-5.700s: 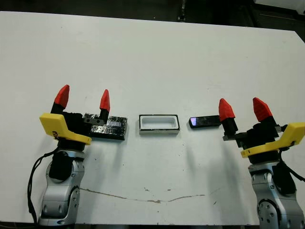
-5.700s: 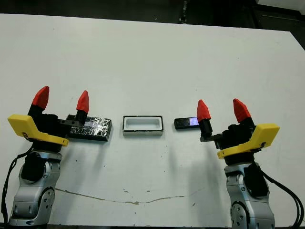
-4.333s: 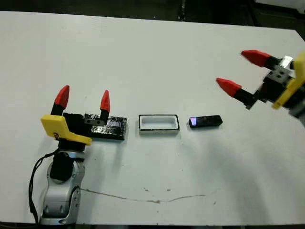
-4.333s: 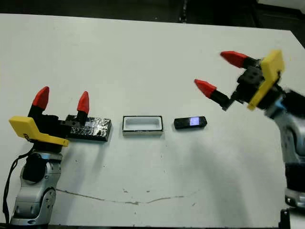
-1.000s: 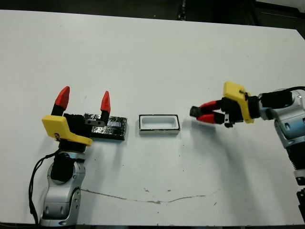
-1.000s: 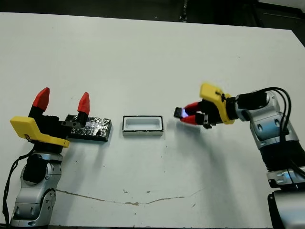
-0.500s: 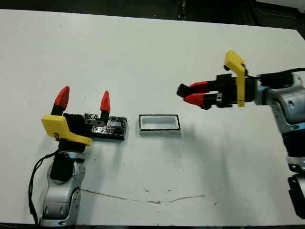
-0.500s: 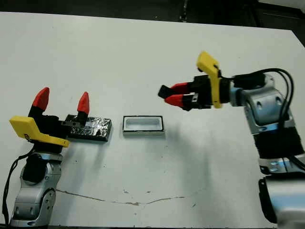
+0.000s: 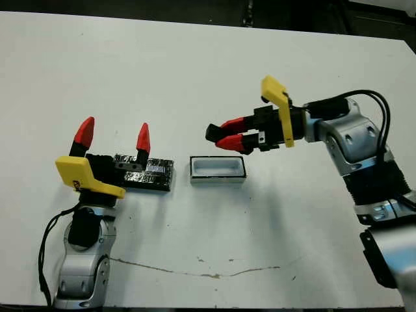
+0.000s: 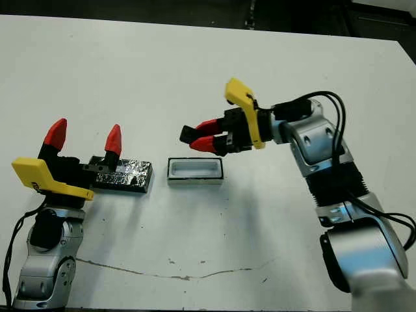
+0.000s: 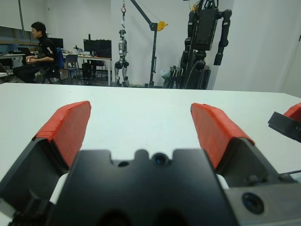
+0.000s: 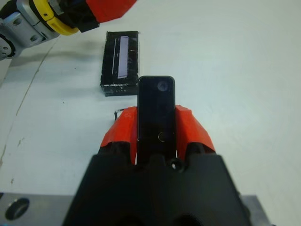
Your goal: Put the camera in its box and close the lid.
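My right gripper (image 9: 225, 134) is shut on the camera (image 9: 212, 132), a slim black bar that sticks out past the red fingertips. It hangs above the table, just over the far edge of the box (image 9: 218, 168), a small tray with a white inside that lies open. In the right wrist view the camera (image 12: 156, 113) sits clamped between both fingers. The lid (image 9: 148, 173), a glossy black slab, lies left of the box. Over the lid's left end stands my left gripper (image 9: 114, 134), open and holding nothing.
A thin cracked line (image 9: 195, 265) runs across the white table near its front edge. Beyond the far edge, the left wrist view shows a seated person (image 11: 40, 44) and standing robot rigs (image 11: 204, 37).
My right gripper closed on the camera where it lay right of the box, lifted it, and carried it left to above the box. The left arm, lid and box have stayed put.
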Robot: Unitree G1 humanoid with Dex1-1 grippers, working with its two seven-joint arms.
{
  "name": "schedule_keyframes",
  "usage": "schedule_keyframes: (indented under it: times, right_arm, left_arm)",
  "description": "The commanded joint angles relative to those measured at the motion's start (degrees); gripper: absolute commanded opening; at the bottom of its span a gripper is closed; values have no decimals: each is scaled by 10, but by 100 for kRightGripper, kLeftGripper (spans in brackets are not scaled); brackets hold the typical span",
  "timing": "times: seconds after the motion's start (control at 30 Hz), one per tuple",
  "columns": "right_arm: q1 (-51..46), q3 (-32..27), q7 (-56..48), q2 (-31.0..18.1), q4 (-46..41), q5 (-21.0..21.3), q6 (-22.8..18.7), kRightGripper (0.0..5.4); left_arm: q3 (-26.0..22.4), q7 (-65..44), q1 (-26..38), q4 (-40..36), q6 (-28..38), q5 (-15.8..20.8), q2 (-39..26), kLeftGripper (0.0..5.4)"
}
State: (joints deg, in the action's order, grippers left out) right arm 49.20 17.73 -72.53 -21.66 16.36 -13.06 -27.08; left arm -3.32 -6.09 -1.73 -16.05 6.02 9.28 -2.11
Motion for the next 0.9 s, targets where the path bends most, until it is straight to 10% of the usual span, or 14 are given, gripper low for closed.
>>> schedule_keyframes:
  times: [0.03,0.9]
  right_arm:
    - [7,5,-8,7,9,1,10,167]
    - [-25,31,-10,36,30,17,60,167]
  left_arm:
    - [-1,-2,-2,5,-1,1,-2,540]
    - [-1,0,-3,9,7,-6,-1,540]
